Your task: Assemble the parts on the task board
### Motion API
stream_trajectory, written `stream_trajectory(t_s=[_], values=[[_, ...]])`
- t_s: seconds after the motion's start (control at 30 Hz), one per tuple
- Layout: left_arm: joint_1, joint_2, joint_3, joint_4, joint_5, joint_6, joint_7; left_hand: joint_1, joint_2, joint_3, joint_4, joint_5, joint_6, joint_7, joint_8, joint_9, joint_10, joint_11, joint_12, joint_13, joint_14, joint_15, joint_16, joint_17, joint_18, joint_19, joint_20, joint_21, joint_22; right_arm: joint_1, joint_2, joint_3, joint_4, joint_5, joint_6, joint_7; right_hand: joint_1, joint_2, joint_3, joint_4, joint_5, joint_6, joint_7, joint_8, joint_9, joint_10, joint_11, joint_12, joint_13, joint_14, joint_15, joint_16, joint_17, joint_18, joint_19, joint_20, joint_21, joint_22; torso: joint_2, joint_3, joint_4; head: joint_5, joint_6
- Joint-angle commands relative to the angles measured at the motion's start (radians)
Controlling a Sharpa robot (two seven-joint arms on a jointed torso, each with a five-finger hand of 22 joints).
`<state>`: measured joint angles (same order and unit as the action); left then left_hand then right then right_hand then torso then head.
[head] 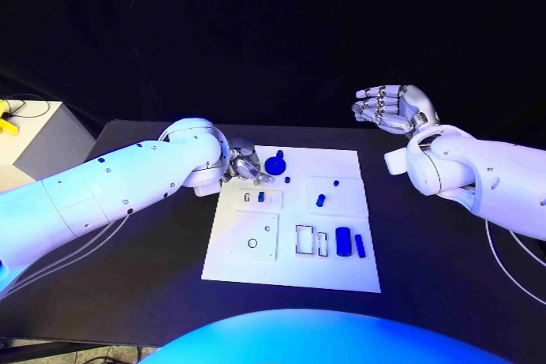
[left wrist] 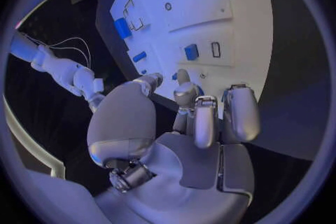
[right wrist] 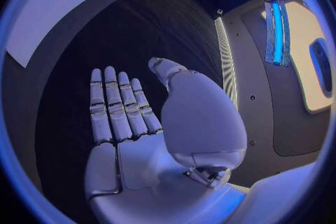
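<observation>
Left hand (head: pixel 241 163) reached the round blue part (head: pixel 274 166) at the task board's (head: pixel 342 273) far edge; whether it gripped, unclear. Right hand (head: pixel 390 108) hovered open, empty. A loose pinch might drop that part.

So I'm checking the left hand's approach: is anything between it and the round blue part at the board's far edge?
Nothing visible. The left hand sits right beside the round blue part on the white task board, with no piece between them.
</observation>
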<state>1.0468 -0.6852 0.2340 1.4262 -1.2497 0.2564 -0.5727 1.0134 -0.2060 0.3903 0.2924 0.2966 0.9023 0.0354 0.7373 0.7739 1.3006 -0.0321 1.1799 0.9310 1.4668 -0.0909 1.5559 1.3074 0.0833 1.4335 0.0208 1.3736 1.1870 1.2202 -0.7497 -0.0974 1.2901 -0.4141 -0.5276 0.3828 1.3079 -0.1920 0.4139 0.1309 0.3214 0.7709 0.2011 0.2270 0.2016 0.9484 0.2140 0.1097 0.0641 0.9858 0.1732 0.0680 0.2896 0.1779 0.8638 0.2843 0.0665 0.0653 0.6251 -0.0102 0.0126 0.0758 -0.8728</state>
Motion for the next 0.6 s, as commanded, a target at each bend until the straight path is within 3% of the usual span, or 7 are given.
stream_trajectory(t_s=[0.03, 0.2, 0.4, 0.53, 0.6], values=[[0.001, 0.000, 0.008, -0.007, 0.016, 0.045, -0.011, -0.002, 0.005, -0.015, 0.000, -0.012, -0.013, 0.005, -0.009, 0.000, -0.026, 0.003, -0.023, -0.029, 0.091, 0.004, -0.010, 0.224, -0.004, -0.017, 0.002, -0.014, -0.021, -0.001, -0.001, 0.000, 0.001, -0.004, 0.012, 0.006, -0.008, -0.001, -0.005, 0.000, 0.002, 0.008, 0.074, -0.003, -0.001, 0.009, 0.000, -0.006, -0.001, -0.008, 0.000, -0.004, -0.002, 0.003, -0.008, -0.001, -0.006, -0.001, 0.000, 0.0010, -0.0003, 0.001, 0.000], [0.006, 0.006, 0.016, -0.060, 0.030, 0.029, -0.012, 0.047, 0.027, -0.020, -0.002, -0.004, -0.089, 0.041, -0.071, -0.032, -0.121, 0.034, -0.110, -0.157, 0.086, 0.029, -0.020, 0.209, 0.005, -0.043, 0.021, -0.048, -0.072, -0.001, -0.002, 0.000, 0.003, -0.004, 0.013, 0.005, -0.008, -0.001, -0.005, 0.000, 0.002, 0.008, 0.074, -0.004, -0.002, 0.009, 0.000, -0.007, -0.001, -0.008, 0.000, -0.004, -0.002, 0.003, -0.010, 0.000, -0.006, -0.001, 0.000, 0.0014, 0.0013, 0.000, 0.000], [0.016, 0.025, 0.025, -0.139, 0.022, -0.016, 0.001, 0.062, 0.028, -0.023, -0.002, -0.002, -0.099, 0.049, -0.088, -0.047, -0.114, 0.040, -0.095, -0.143, 0.089, 0.034, -0.015, 0.217, 0.004, -0.039, 0.027, -0.043, -0.063, -0.001, -0.004, 0.000, 0.003, -0.004, 0.013, 0.005, -0.008, -0.001, -0.005, -0.001, 0.002, 0.008, 0.074, -0.004, -0.002, 0.009, 0.000, -0.007, -0.001, -0.008, 0.000, -0.004, -0.003, 0.003, -0.010, 0.000, -0.006, -0.001, 0.003, -0.0009, 0.0008, 0.002, 0.000], [0.028, 0.044, 0.028, -0.210, 0.009, -0.035, 0.022, 0.066, 0.028, -0.026, -0.002, -0.001, -0.105, 0.053, -0.096, -0.054, -0.116, 0.043, -0.092, -0.142, 0.089, 0.037, -0.013, 0.219, 0.005, -0.039, 0.030, -0.044, -0.065, -0.001, -0.004, 0.000, 0.004, -0.004, 0.013, 0.005, -0.008, -0.001, -0.005, -0.001, 0.002, 0.008, 0.074, -0.004, -0.002, 0.009, 0.000, -0.007, -0.001, -0.008, 0.000, -0.004, -0.003, 0.003, -0.010, 0.000, -0.006, -0.001, 0.002, 0.0005, -0.0005, 0.003, 0.000], [0.033, 0.052, 0.028, -0.240, 0.006, -0.041, 0.030, 0.071, 0.029, -0.031, -0.001, -0.001, -0.132, 0.065, -0.123, -0.072, -0.119, 0.053, -0.089, -0.143, 0.090, 0.045, -0.012, 0.221, 0.004, -0.039, 0.036, -0.043, -0.063, -0.001, -0.004, 0.000, 0.004, -0.004, 0.013, 0.005, -0.008, -0.001, -0.005, -0.001, 0.002, 0.008, 0.074, -0.004, -0.002, 0.009, 0.000, -0.007, -0.001, -0.008, 0.000, -0.004, -0.003, 0.003, -0.010, 0.000, -0.006, -0.001, 0.003, 0.0003, -0.0010, 0.003, 0.000]])
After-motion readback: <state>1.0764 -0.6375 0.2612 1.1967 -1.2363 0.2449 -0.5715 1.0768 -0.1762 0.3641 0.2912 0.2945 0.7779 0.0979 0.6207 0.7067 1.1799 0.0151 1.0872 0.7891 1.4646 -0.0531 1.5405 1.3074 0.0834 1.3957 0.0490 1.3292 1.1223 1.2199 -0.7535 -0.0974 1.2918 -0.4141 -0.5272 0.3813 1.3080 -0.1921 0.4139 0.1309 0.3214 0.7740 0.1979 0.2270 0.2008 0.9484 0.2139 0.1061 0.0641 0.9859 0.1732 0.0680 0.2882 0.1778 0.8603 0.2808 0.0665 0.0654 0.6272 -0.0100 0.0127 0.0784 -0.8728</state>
